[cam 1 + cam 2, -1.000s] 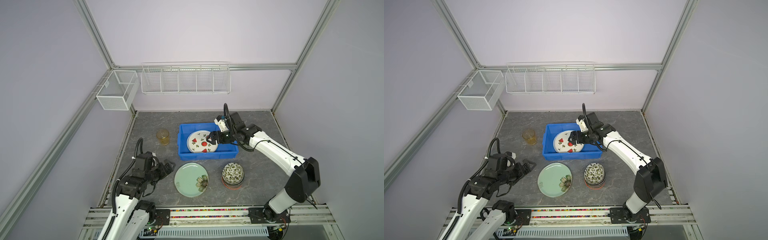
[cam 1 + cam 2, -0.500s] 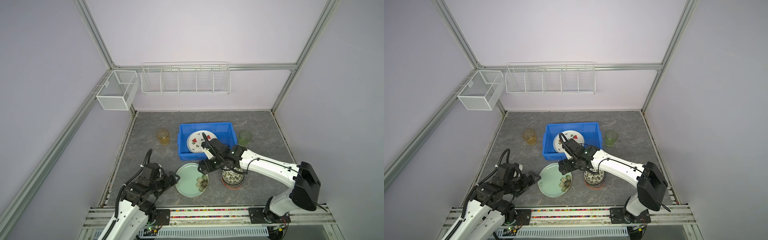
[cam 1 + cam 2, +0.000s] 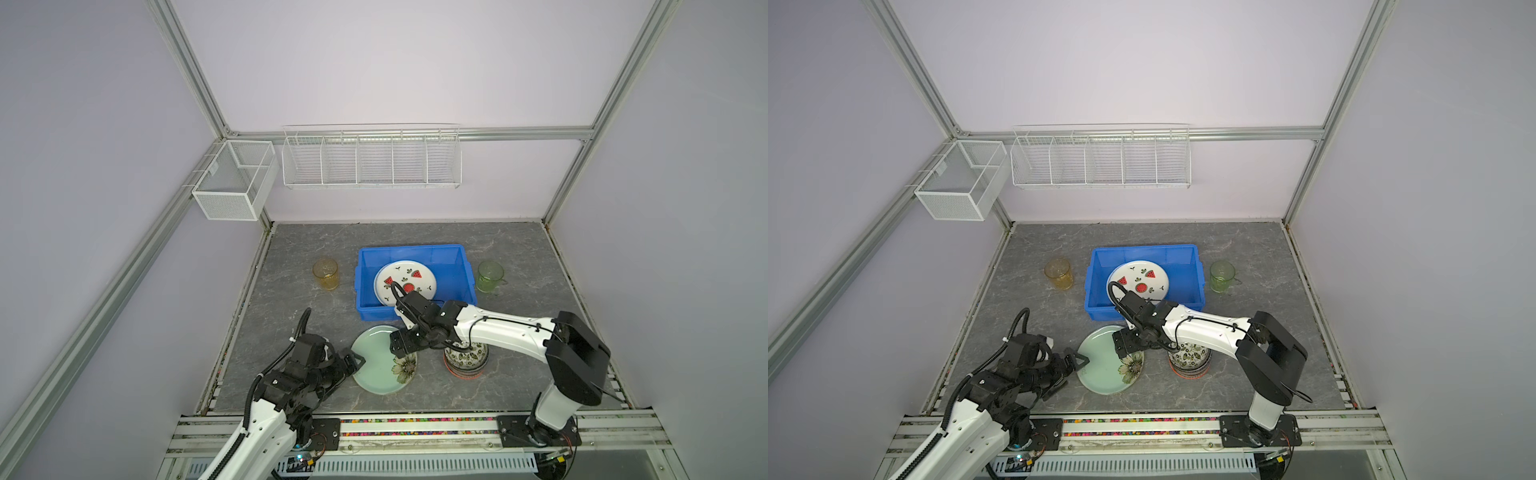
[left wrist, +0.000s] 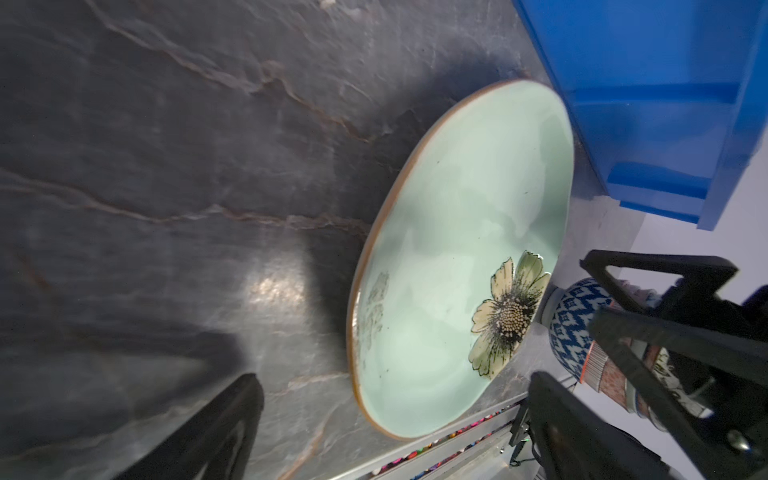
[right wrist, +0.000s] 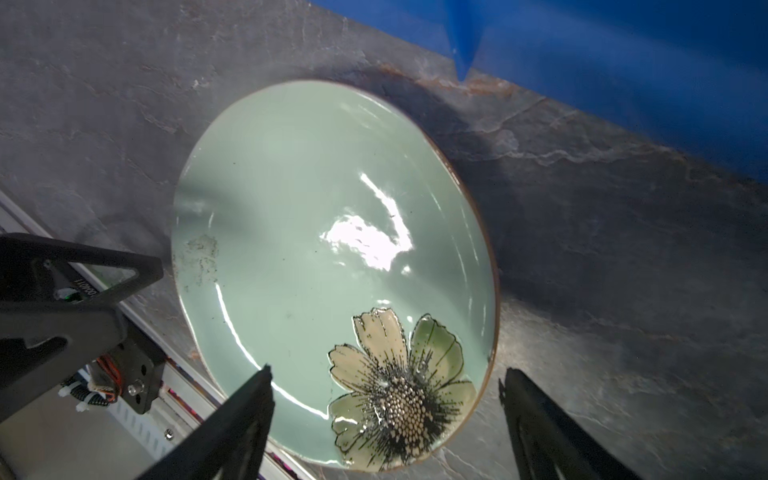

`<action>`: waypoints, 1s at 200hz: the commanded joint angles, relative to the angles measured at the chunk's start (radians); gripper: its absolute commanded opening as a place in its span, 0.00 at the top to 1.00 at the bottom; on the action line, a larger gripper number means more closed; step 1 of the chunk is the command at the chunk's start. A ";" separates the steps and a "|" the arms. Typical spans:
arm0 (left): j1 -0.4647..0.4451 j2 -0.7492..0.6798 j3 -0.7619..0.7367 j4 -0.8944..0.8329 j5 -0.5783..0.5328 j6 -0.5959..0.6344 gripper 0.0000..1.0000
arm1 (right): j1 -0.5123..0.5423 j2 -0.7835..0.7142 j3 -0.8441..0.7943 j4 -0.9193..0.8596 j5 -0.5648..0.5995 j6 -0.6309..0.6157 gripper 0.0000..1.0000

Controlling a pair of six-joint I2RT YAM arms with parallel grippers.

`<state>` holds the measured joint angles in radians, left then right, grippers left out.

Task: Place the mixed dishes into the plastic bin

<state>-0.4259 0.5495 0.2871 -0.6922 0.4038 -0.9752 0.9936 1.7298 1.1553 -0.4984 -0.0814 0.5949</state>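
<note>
The pale green plate with a flower (image 3: 376,368) (image 3: 1102,368) (image 4: 457,232) (image 5: 324,232) lies flat on the table in front of the blue plastic bin (image 3: 411,250) (image 3: 1142,249). The bin holds the watermelon plate (image 3: 405,277) (image 3: 1138,279). My right gripper (image 3: 402,345) (image 3: 1128,345) (image 5: 386,370) hovers open over the plate's flower side, one finger over the plate and one outside its rim. At the plate's left rim my left gripper (image 3: 354,362) (image 3: 1077,362) (image 4: 392,376) is open and empty.
A stack of patterned bowls (image 3: 465,360) (image 3: 1190,362) (image 4: 573,324) stands right of the green plate, under the right arm. An amber cup (image 3: 325,273) (image 3: 1059,273) stands left of the bin and a green cup (image 3: 490,276) (image 3: 1222,276) right of it. White wire baskets hang on the walls.
My right arm has swung from the bin, where the watermelon plate stays, down to the green plate. The left gripper has moved forward to the plate's left rim.
</note>
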 commanded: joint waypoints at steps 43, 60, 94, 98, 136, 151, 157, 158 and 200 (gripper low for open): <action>-0.005 0.065 -0.025 0.145 0.063 -0.004 0.01 | -0.013 0.069 -0.008 0.051 -0.048 0.032 0.12; -0.004 0.073 -0.027 0.159 0.067 -0.005 0.01 | -0.015 0.078 -0.009 0.061 -0.059 0.036 0.12; -0.004 0.090 -0.032 0.197 0.071 -0.010 0.01 | -0.017 0.089 -0.019 0.094 -0.091 0.047 0.12; -0.004 0.092 -0.033 0.201 0.074 -0.011 0.01 | -0.018 0.089 -0.021 0.097 -0.093 0.048 0.12; -0.004 0.110 -0.041 0.234 0.082 -0.018 0.01 | -0.017 0.090 -0.038 0.118 -0.104 0.058 0.12; -0.004 0.110 -0.043 0.244 0.085 -0.025 0.01 | -0.018 0.090 -0.043 0.123 -0.107 0.061 0.12; -0.004 0.109 -0.045 0.248 0.085 -0.028 0.01 | -0.018 0.090 -0.044 0.125 -0.109 0.063 0.12; -0.004 0.108 -0.045 0.248 0.084 -0.029 0.01 | -0.018 0.090 -0.045 0.125 -0.110 0.064 0.12; -0.004 0.088 -0.050 0.273 0.094 -0.057 0.01 | -0.018 0.093 -0.048 0.145 -0.123 0.072 0.12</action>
<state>-0.4259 0.6559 0.2459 -0.4679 0.4767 -0.9985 0.9787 1.8015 1.1252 -0.3923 -0.1810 0.6331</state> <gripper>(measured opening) 0.994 0.882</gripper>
